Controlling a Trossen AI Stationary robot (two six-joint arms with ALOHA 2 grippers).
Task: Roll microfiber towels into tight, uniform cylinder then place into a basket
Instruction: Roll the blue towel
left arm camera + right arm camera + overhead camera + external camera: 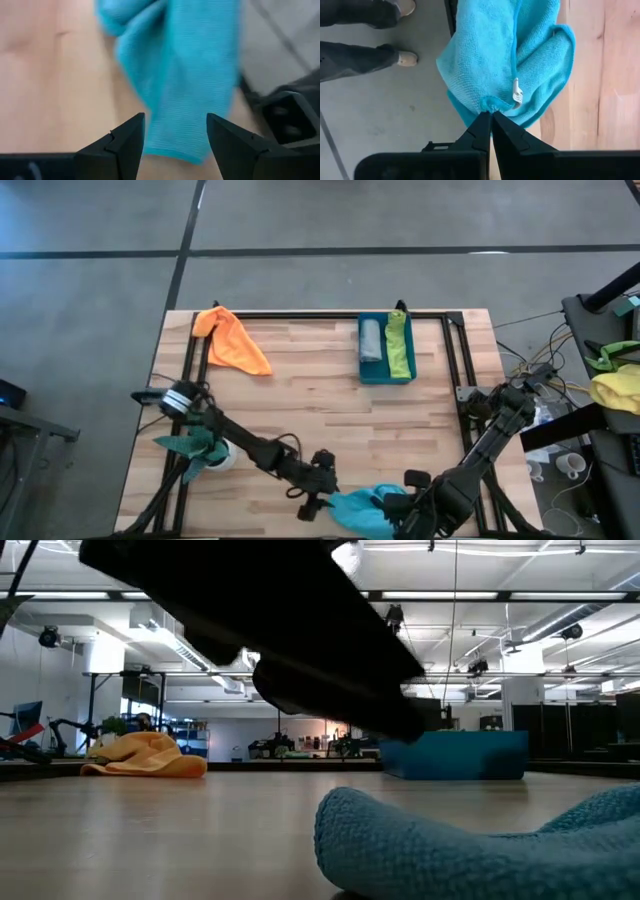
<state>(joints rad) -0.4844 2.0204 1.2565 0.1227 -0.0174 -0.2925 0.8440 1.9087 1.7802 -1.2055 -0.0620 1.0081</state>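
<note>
Looking straight down, the turquoise towel [365, 510] lies crumpled at the near edge of the wooden surface [320, 410], between the left pincer [318, 502] and the right pincer [412, 502]. The orange towel [232, 340] sits at the far left corner; the basket [386, 376] holds the grey towel [371, 340] and the lime green towel [399, 345].

Low view — turquoise cloth in front, basket behind.

Left wrist — fingers [127, 142] apart, straddling the towel's edge.

Right wrist — jaws clamped on a turquoise fold; a person's shoes [405, 59] on the floor.

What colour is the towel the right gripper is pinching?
Turquoise towel, pinched by the right gripper; clearest in the right wrist view.
</note>
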